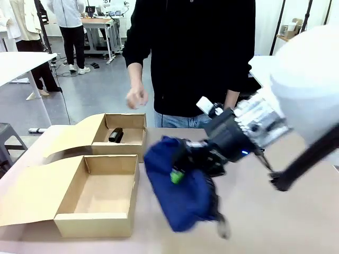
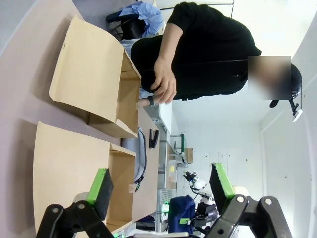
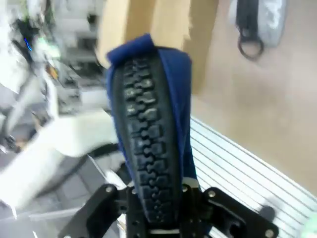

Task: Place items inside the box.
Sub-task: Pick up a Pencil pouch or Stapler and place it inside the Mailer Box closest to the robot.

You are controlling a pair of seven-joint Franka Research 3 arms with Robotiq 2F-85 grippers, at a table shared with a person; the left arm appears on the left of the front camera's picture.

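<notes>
Right of the near box [image 1: 100, 196], the right gripper [image 1: 183, 168] is clamped tight on the navy blue pouch [image 1: 183, 203]. The pouch sits between the two fingers at its upper part, and the rest hangs down and forward below them, over the table [image 1: 275, 222]. One green pad [image 1: 176, 176] shows against the fabric. The pouch's left edge is just beside the near box's right wall and is not inside it. Seen from the right wrist, the black zip runs straight up from between the fingers, with blue fabric on both sides. The picture is blurred and no lettering can be read.

The near box is open with its flap out to the left. The far box [image 1: 119, 132] is also open, with a black stapler [image 1: 115, 135] inside it. The grey pouch [image 2: 141, 158] lies flat on the table past the boxes, well apart from the right gripper.

The left gripper [image 2: 161, 183] has its jaws wide apart with nothing between the pads, and it is up off the table. The person's hand [image 1: 136, 98] hangs beyond the far box, touching nothing.
</notes>
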